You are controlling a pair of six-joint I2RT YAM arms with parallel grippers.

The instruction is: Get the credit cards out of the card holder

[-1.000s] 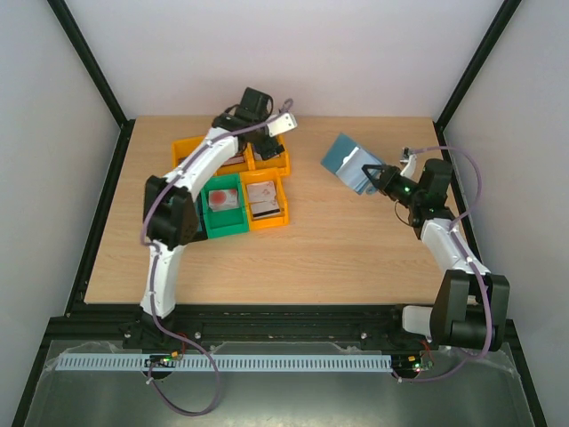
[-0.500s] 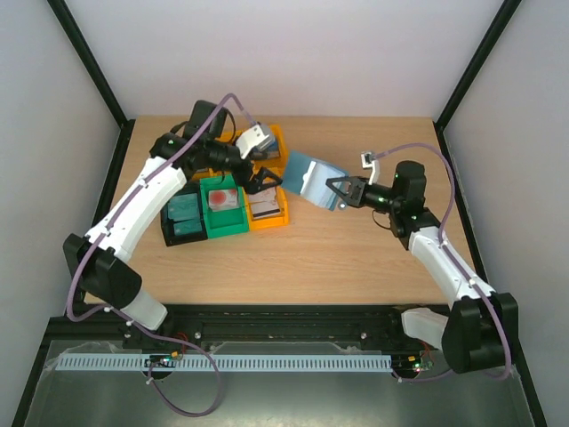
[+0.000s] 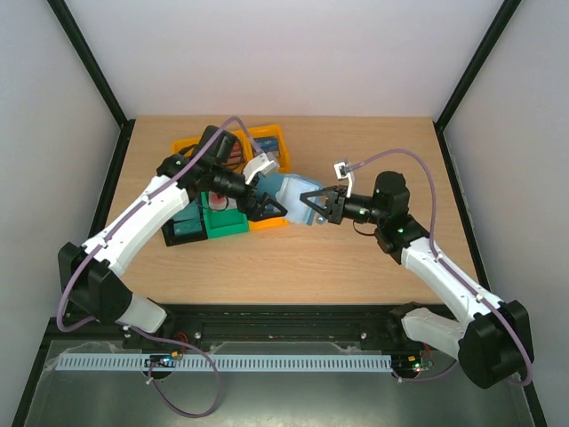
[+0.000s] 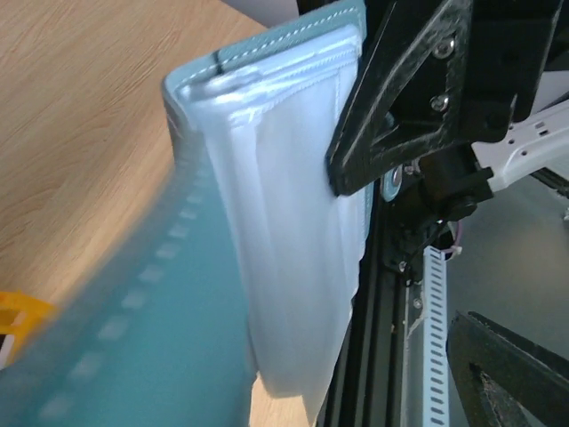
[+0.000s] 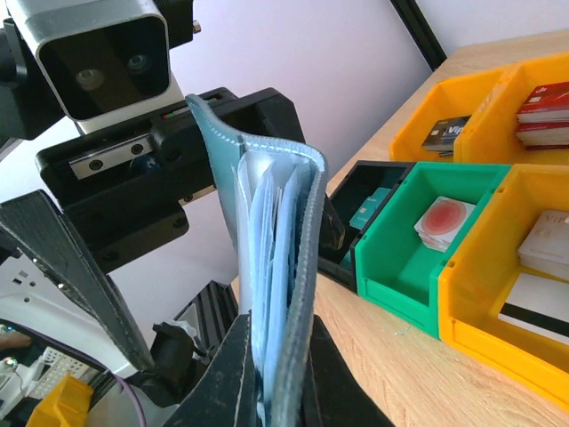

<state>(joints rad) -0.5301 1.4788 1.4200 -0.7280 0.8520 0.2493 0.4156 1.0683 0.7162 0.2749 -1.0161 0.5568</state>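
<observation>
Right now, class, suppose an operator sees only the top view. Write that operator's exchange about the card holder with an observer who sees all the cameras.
Operator: Is the right gripper really clamped on the card holder?
Observer: Yes. In the right wrist view the right gripper is shut on the card holder's near edge.
Operator: Is it spread open?
Observer: Yes, it hangs open, with the pale sleeves exposed beside a teal cover.
Operator: And the left gripper?
Observer: In the left wrist view the left gripper is wide open, one finger right beside the sleeves.

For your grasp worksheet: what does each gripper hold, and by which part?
The right gripper clamps the card holder by one edge; the open left gripper holds nothing.
</observation>
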